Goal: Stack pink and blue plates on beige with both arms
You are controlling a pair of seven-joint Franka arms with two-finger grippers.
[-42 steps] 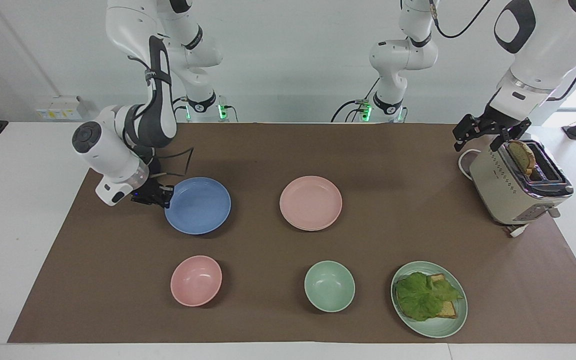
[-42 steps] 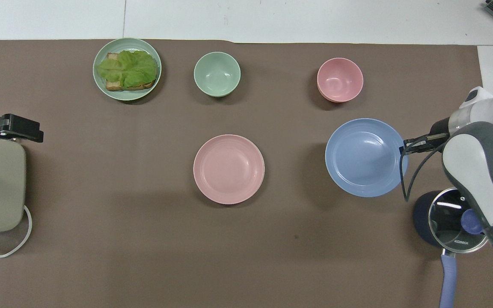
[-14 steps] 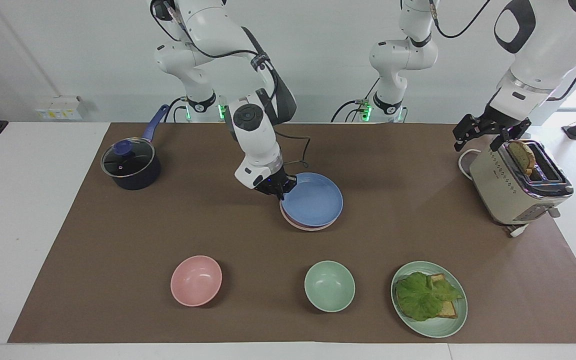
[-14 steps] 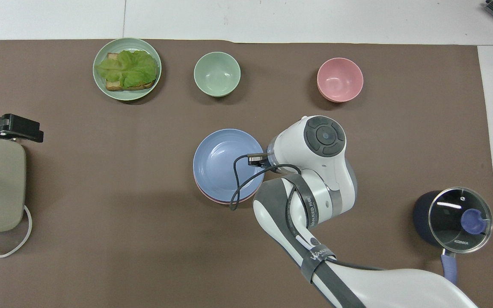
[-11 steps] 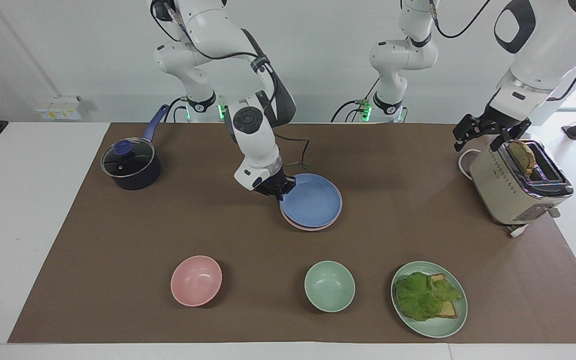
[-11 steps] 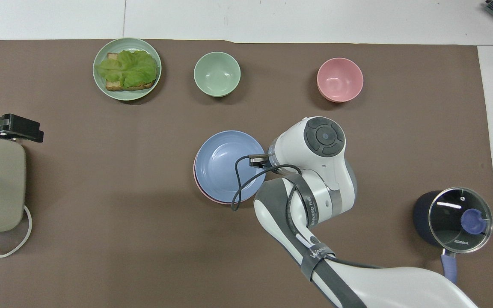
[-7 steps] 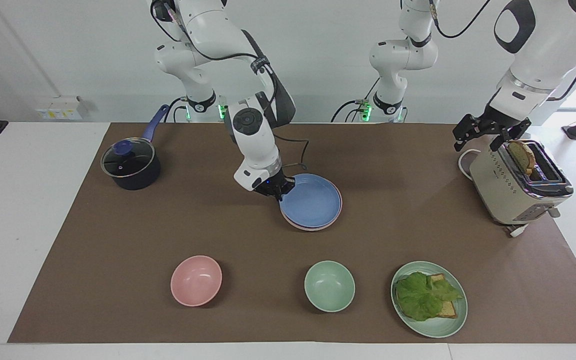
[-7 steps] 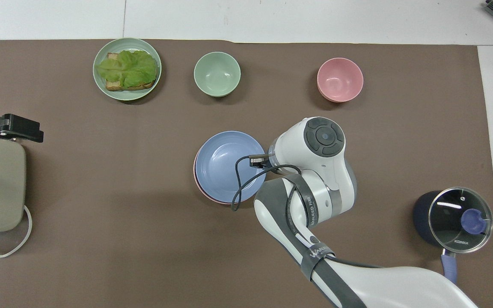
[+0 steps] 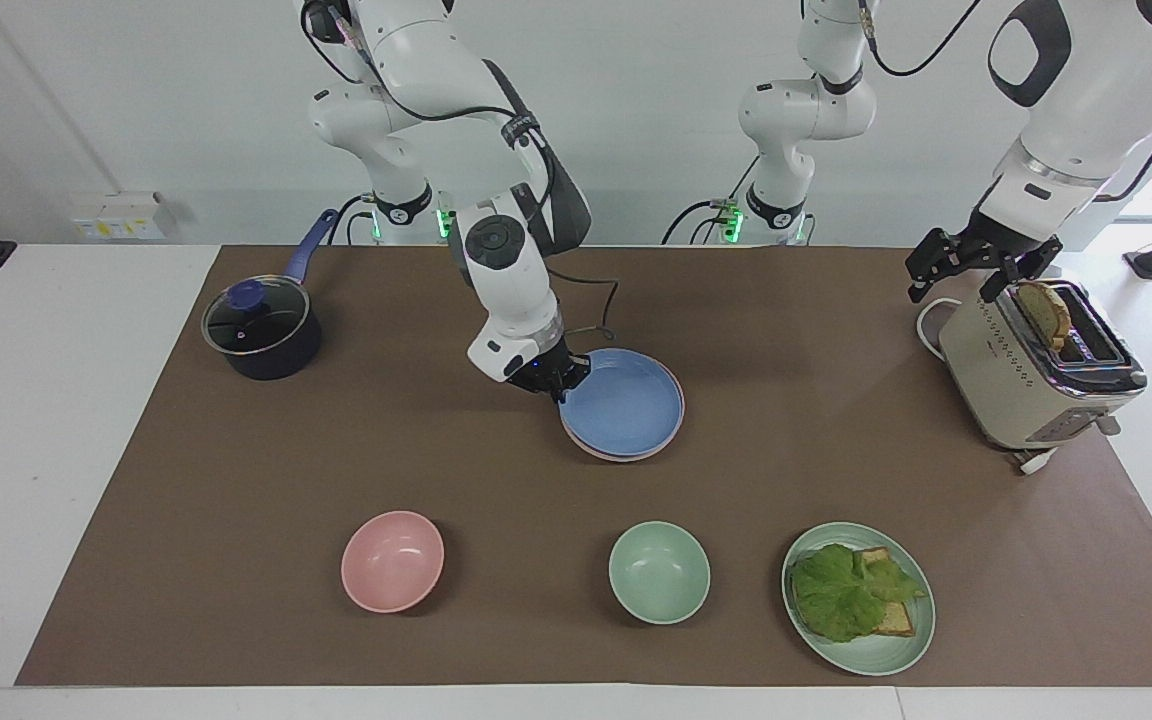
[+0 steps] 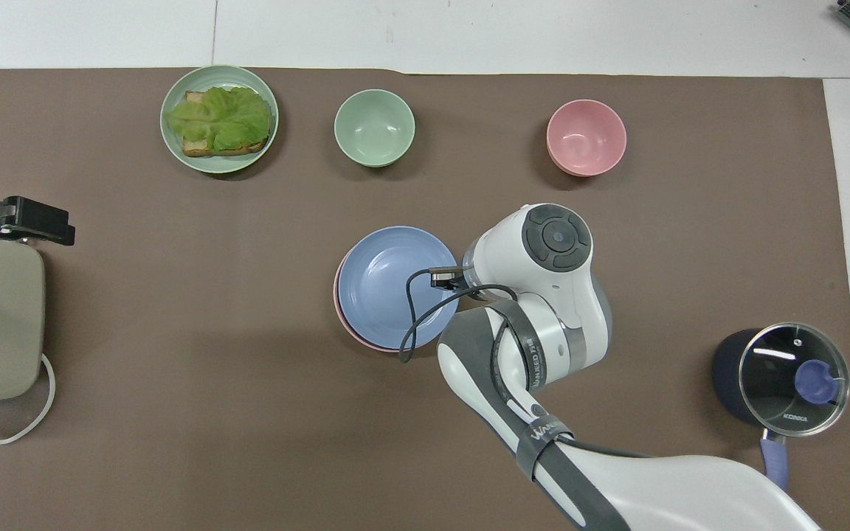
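The blue plate (image 9: pixel 626 405) (image 10: pixel 388 284) lies over the pink plate (image 9: pixel 618 455) (image 10: pixel 350 330) in the middle of the brown mat. Only a thin crescent of the pink rim shows around it. My right gripper (image 9: pixel 559 381) is shut on the blue plate's rim, at the edge toward the right arm's end of the table. In the overhead view the arm's wrist hides the grip. I cannot tell whether the blue plate rests fully on the pink one. The beige plate is hidden or out of view. My left gripper (image 9: pixel 971 270) (image 10: pixel 34 221) waits open over the toaster's end, holding nothing.
A beige toaster (image 9: pixel 1031 375) with a bread slice stands at the left arm's end. A lidded dark pot (image 9: pixel 261 335) stands at the right arm's end. Farther from the robots stand a pink bowl (image 9: pixel 392 560), a green bowl (image 9: pixel 659 572) and a green plate (image 9: pixel 861 650) with lettuce on bread.
The right gripper has carried the blue plate from the right arm's end over the pink plate. In the last second it settled lower and shifted slightly. The left arm has not moved.
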